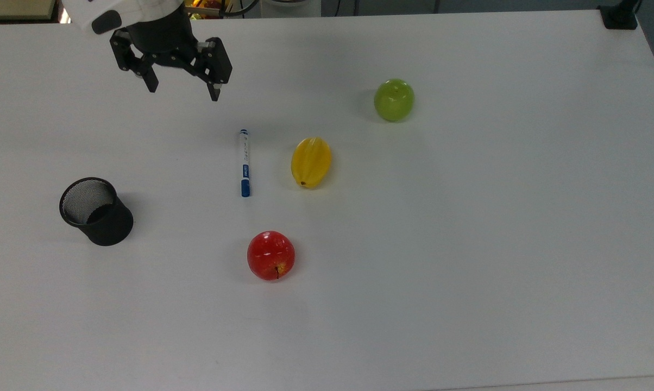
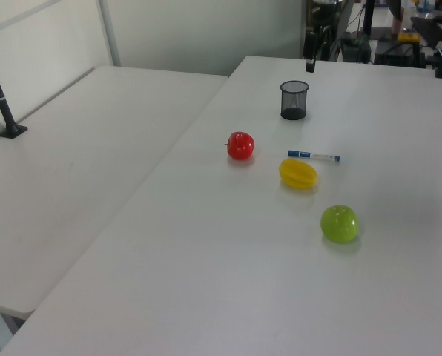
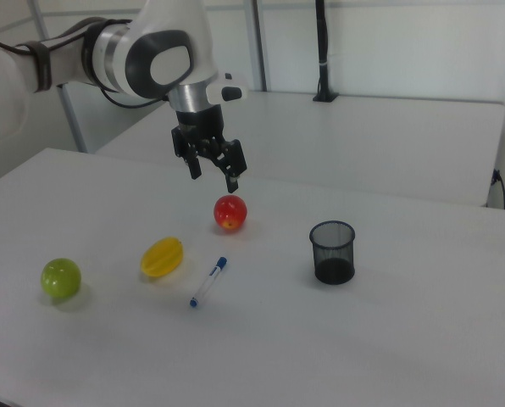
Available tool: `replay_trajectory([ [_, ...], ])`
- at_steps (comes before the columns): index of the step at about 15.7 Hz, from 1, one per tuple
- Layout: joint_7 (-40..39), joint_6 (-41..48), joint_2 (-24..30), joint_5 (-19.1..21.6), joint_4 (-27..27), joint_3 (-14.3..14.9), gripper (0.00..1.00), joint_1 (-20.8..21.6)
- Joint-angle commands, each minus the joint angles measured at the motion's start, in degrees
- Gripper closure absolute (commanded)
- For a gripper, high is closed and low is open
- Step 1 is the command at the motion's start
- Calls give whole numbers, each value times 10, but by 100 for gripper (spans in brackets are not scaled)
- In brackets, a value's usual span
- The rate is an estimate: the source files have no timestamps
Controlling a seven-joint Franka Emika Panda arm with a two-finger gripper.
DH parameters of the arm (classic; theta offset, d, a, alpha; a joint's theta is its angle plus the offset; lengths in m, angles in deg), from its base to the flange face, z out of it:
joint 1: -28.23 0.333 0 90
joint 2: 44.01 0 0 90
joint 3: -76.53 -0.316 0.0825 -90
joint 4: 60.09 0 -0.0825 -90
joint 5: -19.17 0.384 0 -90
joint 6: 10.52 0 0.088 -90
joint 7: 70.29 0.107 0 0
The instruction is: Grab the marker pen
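Observation:
The marker pen (image 1: 244, 163) lies flat on the white table (image 1: 468, 244), with its blue cap toward the red apple; it also shows as the marker pen (image 2: 314, 156) and the marker pen (image 3: 208, 281). My gripper (image 1: 184, 91) hangs open and empty, raised well above the table, up and to the left of the pen in the top view. In the right view the gripper (image 3: 213, 178) is high over the table, above the pen and near the red apple (image 3: 230, 212) in the picture. Nothing is between its fingers.
A yellow fruit (image 1: 311, 162) lies just right of the pen in the top view. A green apple (image 1: 394, 99) sits farther right, a red apple (image 1: 271, 255) below the pen, and a black mesh cup (image 1: 95, 210) to the left.

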Motion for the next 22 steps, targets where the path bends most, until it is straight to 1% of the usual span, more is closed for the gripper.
replay_trajectory([
  [1, 40, 9, 17, 7, -24, 2, 0, 10],
  [4, 40, 12, 31, 8, -32, 1, 0, 11],
  [7, 33, 30, 66, 8, -53, 0, 0, 11],
  [11, 23, 33, 137, 16, -113, -1, 0, 13],
  [13, 22, 52, 158, 16, -132, -3, 0, 16],
  [17, -13, 118, 180, 17, -129, -3, 0, 9],
  [18, -10, 138, 180, 17, -127, -2, 0, 11],
  [20, -5, 147, 179, 16, -125, -2, 0, 10],
  [22, 0, 148, 173, 17, -112, -2, 0, 6],
])
